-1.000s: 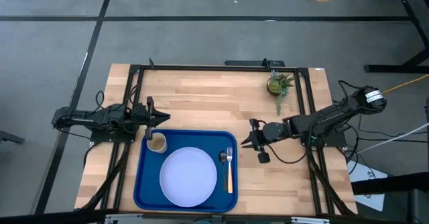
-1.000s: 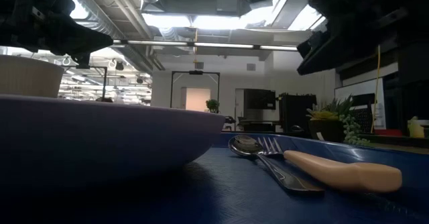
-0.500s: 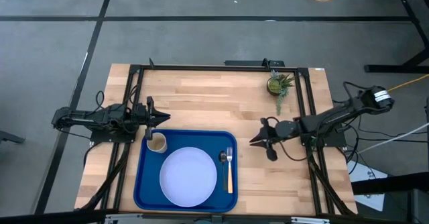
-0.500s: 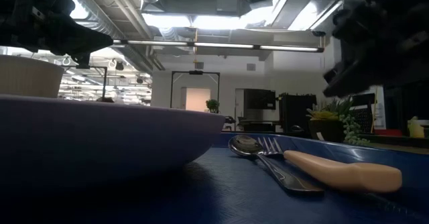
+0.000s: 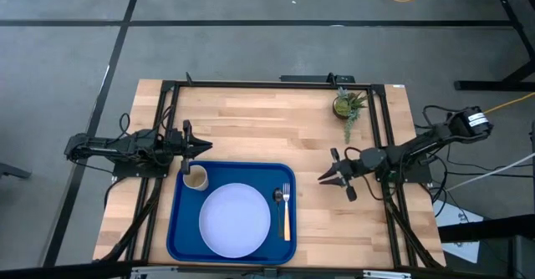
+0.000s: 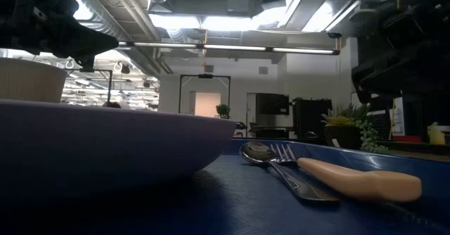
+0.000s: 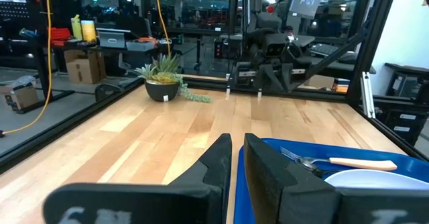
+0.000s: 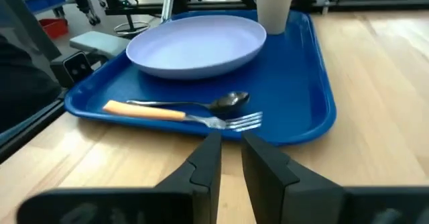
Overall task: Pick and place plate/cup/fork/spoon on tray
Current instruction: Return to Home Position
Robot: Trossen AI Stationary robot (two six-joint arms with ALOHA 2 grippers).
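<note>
Your slightly open right pincer [image 5: 321, 177] has backed farther from the blue tray [image 5: 177, 229], spoon [image 5: 277, 196] lying ahead of it.

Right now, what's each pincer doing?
Left pincer: closed, empty, near the cup.
Right pincer: slightly open, empty, right of the tray.

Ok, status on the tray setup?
Left gripper shut, empty, by cup. Right gripper slightly open, empty, over table right of tray. Plate, cup, spoon, fork all on tray. Nothing in the way.
</note>
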